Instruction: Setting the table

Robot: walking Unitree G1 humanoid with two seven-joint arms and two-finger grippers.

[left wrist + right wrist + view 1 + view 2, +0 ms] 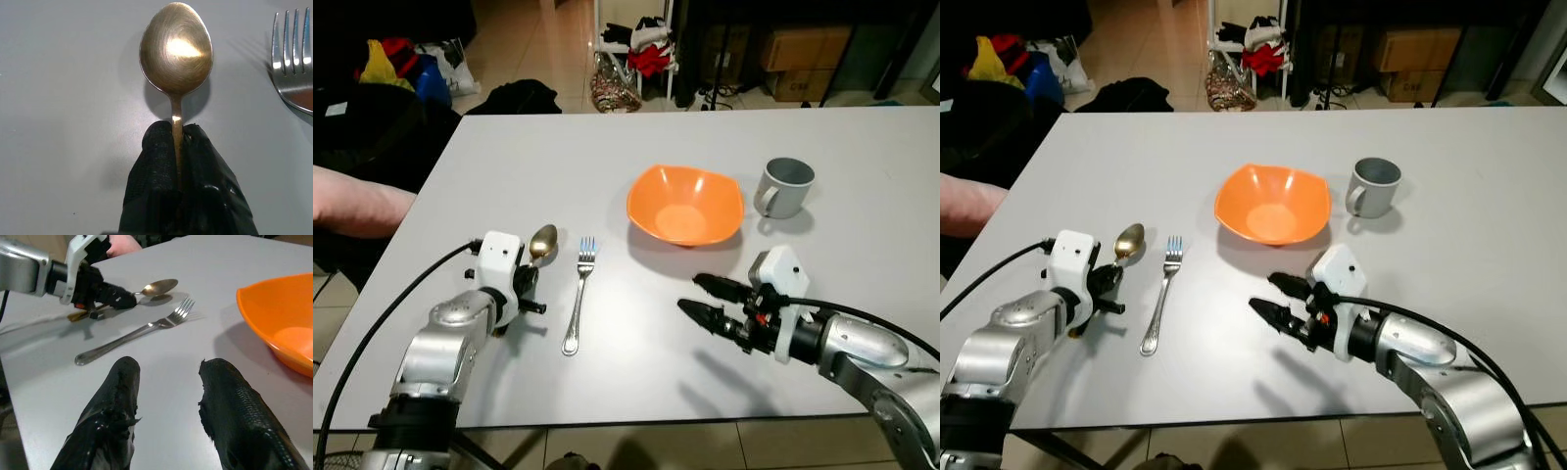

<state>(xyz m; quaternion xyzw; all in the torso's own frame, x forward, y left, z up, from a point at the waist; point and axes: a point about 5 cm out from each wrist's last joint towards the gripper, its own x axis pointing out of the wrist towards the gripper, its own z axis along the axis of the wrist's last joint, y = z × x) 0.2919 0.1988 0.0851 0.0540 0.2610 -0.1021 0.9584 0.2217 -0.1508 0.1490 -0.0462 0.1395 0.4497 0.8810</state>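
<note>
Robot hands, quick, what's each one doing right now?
Left gripper: closed on the handle of the gold spoon, beside the fork.
Right gripper: open, holding nothing, above the table near the orange bowl.

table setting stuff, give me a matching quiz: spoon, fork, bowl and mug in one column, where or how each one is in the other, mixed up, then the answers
Column one:
1. spoon
2. fork
3. bowl
4. mug

Column two:
A. orange, empty, mid-table ahead of the right gripper
B. lying free on the table between the spoon and the bowl
C. grey, farthest toward the robot's right
D. handle pinched in the left gripper

Pairs: 1-D, 2-B, 3-A, 4-C
</note>
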